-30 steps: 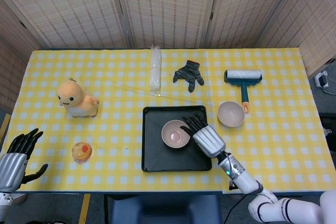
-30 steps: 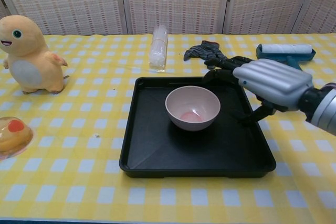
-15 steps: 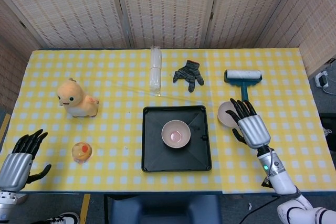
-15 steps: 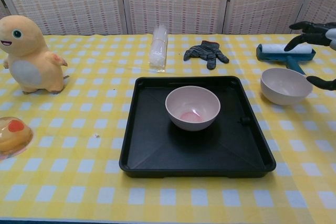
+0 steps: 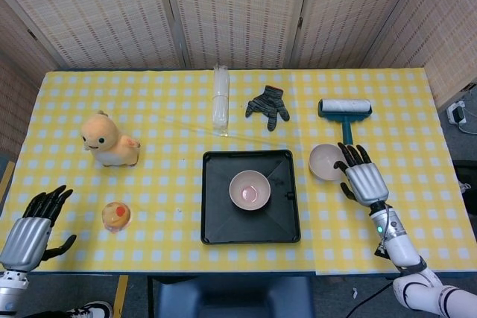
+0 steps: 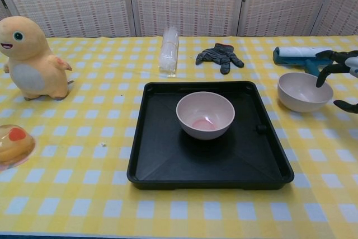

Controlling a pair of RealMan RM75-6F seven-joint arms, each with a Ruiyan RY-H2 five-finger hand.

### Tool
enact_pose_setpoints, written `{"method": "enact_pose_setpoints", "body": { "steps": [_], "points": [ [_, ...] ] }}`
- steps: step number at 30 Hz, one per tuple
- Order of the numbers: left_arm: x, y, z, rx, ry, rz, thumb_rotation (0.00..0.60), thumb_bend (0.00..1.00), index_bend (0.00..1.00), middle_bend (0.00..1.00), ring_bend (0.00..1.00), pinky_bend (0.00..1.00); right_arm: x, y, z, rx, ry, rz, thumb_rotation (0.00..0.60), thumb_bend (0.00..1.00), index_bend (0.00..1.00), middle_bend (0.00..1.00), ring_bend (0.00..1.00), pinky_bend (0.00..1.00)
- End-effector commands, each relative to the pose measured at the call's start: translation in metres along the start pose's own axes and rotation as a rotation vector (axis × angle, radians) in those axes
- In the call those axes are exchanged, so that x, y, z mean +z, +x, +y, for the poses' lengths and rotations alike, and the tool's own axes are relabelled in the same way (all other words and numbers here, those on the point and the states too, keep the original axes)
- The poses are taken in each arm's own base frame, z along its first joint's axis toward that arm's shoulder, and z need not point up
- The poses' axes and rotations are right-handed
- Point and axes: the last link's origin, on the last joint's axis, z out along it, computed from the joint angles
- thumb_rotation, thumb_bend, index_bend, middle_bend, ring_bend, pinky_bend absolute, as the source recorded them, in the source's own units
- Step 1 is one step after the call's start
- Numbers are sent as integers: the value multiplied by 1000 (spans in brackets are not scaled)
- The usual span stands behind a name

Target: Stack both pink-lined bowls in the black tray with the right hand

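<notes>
Swung away from the black tray (image 5: 214,234) a second ago, and since half a second ago settled lower over the second pink-lined bowl (image 5: 326,161): right hand (image 5: 362,179), now with fingertips (image 6: 326,69) dipping over the bowl's far-right rim in the chest view. Halfway done, by the look of things. One pink-lined bowl (image 5: 250,189) already upright near the middle of the tray, with a pink smear at its bottom; the other unmoved on the yellow checked tablecloth (image 5: 149,124), just right of the tray and just in front of the lint roller (image 5: 345,109). Left to do: grasp that bowl, carry it leftward over the tray wall, nest it inside the first. Fingers spread and only partly curled, thumb low on the near side, nothing gripped yet; contact with the rim hard to confirm from either view, though very close. Bowl lying to the left of the palm, partly under the fingers, so a closing pinch on the rim seems the likely next need. Left hand (image 5: 30,221) idle at the near-left table corner, fingers apart and holding nothing. Elsewhere, untouched by the task: orange dinosaur plush (image 5: 106,140), black glove (image 5: 268,105), clear plastic roll (image 5: 220,99), small jelly-like dome (image 5: 116,214).
</notes>
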Motion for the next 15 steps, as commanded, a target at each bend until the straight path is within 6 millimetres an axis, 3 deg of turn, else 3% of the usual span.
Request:
{"method": "enact_pose_setpoints", "body": {
  "steps": [1,7,15],
  "points": [
    [0,-1,0,1,0,-5,600,316,0,76,118,108,10,-6,-3,13,-5,-15,600,445,390,0,0,0],
    [1,-1,-2,-2,13,-14,600,316,0,76,118,108,24,-15,-6,13,-4,-49,600,444,415,0,0,0],
    [1,1,-4,-15,12,-15,600,316,0,76,118,108,31,-22,-11,-15,4,-56,600,445,583,0,0,0]
  ]
}}
